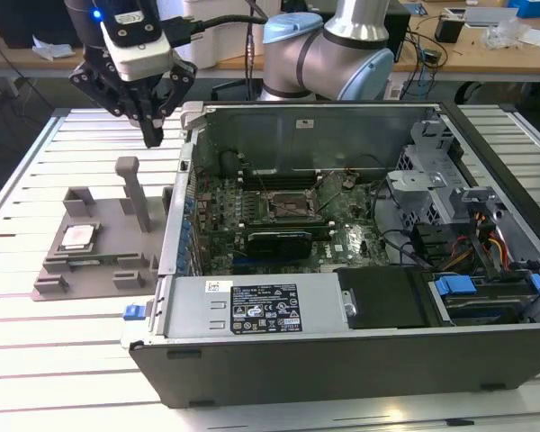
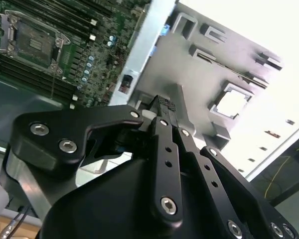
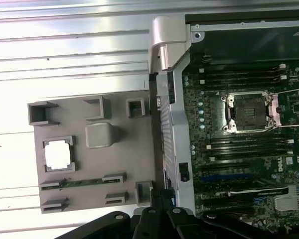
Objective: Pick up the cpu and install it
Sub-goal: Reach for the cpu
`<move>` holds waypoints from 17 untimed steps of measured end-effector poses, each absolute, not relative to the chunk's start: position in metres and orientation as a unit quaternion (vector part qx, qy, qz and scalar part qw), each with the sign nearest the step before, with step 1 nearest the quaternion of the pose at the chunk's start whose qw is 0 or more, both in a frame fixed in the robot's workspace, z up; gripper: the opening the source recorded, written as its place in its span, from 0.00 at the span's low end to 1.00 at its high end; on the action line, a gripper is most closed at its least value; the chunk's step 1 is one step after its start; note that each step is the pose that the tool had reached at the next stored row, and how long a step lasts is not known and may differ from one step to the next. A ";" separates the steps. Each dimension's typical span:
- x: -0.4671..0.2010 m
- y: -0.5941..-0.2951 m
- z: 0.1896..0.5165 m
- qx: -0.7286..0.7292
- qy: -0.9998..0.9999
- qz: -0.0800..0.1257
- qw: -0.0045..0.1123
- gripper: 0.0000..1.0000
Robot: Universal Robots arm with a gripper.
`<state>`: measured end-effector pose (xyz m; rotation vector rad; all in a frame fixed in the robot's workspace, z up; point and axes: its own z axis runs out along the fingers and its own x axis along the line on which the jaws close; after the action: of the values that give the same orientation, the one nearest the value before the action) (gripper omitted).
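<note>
Closest to me is the slatted metal table, its pale ribs bare along the front and on the exterior view's left. The open computer case lies on it, the dark near wall running almost the full width. Just inside that wall sits the grey power supply.

Beyond it the green motherboard lies flat on the case floor. Its square socket stands open between rows of slots, also seen in the first wrist view, with free room straight above.

On the exterior view's left, just beside the case's side wall, a grey fixture block rests on the slats. The cpu sits flat in a square recess of it, silver top up, framed by low raised edges in both wrist views. An upright post rises from the block between the cpu and the case.

Farther back, the gripper hangs in the air above the table near the case's far corner, behind the post and well apart from the cpu. Its fingers are pressed together with nothing between them.

Behind it the pale blue and silver arm bends over the case's back wall, and wooden desks line the room.
</note>
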<state>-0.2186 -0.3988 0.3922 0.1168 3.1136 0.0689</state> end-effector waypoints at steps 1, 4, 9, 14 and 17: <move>-0.224 -0.399 0.392 0.037 0.999 0.022 0.013 0.11; -0.236 -0.399 0.392 0.037 0.999 0.022 0.013 0.11; -0.254 -0.398 0.391 0.037 0.999 0.022 0.012 0.11; -0.275 -0.398 0.390 0.037 0.999 0.022 0.013 0.11; -0.291 -0.398 0.389 0.037 0.999 0.022 0.012 0.11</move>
<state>-0.2906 -0.3977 0.3888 0.1164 3.1137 0.0688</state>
